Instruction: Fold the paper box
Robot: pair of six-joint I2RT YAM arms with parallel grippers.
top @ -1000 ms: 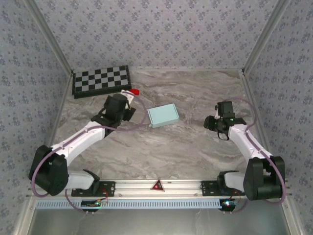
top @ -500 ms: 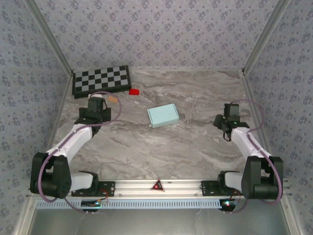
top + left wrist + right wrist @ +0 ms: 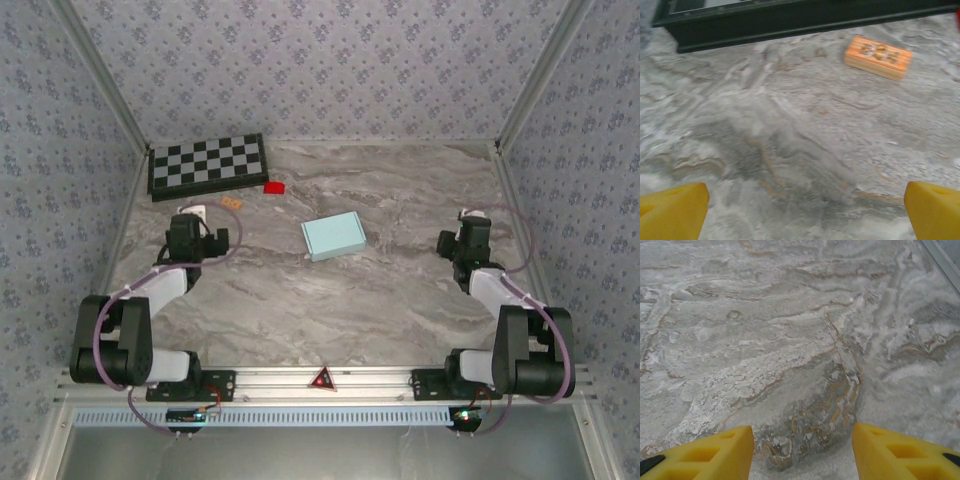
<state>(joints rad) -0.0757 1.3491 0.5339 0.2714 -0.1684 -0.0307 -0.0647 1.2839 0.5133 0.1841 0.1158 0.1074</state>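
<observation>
1. The paper box lies flat on the table, closed into a small pale-blue rectangle. From above no flap sticks out, though I cannot tell whether every tab is tucked in.
2. It sits between the two grippers and well apart from both, off to the right of the left gripper and off to the left of the right gripper.
3. The left gripper is spread as wide as it goes. In its wrist view the yellow fingertips stand at the two lower corners with only bare table between them, so it holds nothing.
4. The right gripper is also parted and empty. Its yellow fingers have only marbled table in the gap.
5. Just ahead of the left gripper and a little to its right lies an orange block, with the dark edge of the checkerboard beyond it. A red block lies further to that gripper's right.
6. The folding looks finished or very nearly so, and the step in hand reads as letting go and standing clear.
7. Doing that well means moving each gripper up and away from the box rather than sweeping across the table, so nothing nudges it or the blocks.
8. If a flap proves loose, one gripper could steady the far side from above while the other presses lightly near the edge. Thin card will likely dent or spring open under a hard push.
</observation>
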